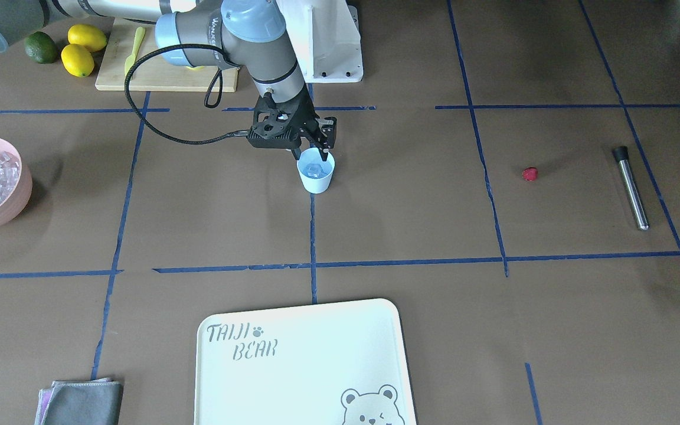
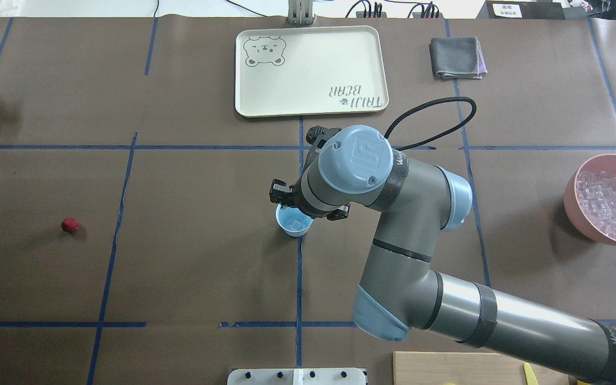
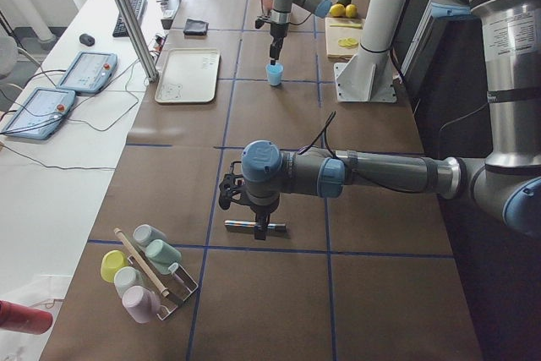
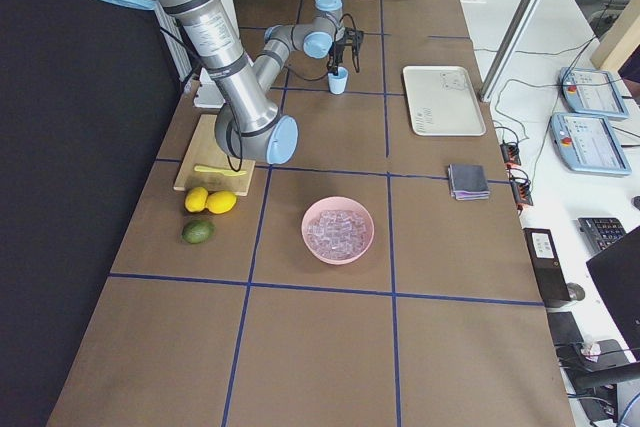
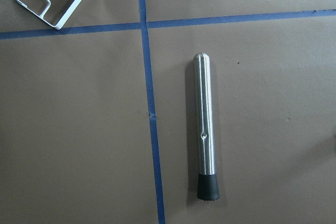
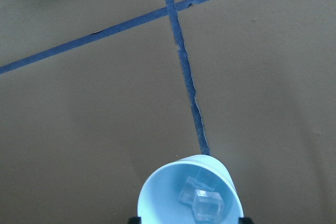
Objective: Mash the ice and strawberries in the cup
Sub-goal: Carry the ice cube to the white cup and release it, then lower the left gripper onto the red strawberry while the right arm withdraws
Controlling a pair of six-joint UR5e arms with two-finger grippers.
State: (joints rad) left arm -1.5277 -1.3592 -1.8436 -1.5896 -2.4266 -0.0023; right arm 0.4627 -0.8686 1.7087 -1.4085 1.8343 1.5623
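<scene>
The right gripper hung just above the cup, which stood upright near the table's middle, on a blue tape line. In the right wrist view its two finger tips showed at either side of the cup's mouth, spread apart and holding nothing. A few cubes of ice lay at the bottom of the cup. More ice filled a pink bowl well off to the robot's right.

The strawberry lay on the bare table, well apart from the cup on the robot's left side, near a steel muddler lying flat. The left gripper hovered over the muddler. Only the side view showed it, so whether its fingers were spread or closed cannot be told.

By these signs, the ice step looked done or nearly so, and the berry had not yet gone in. The next move would call for fetching the berry. It is tiny and round, so it would need a centred, gentle pinch to keep it from rolling away. Mashing with the muddler would come after.
</scene>
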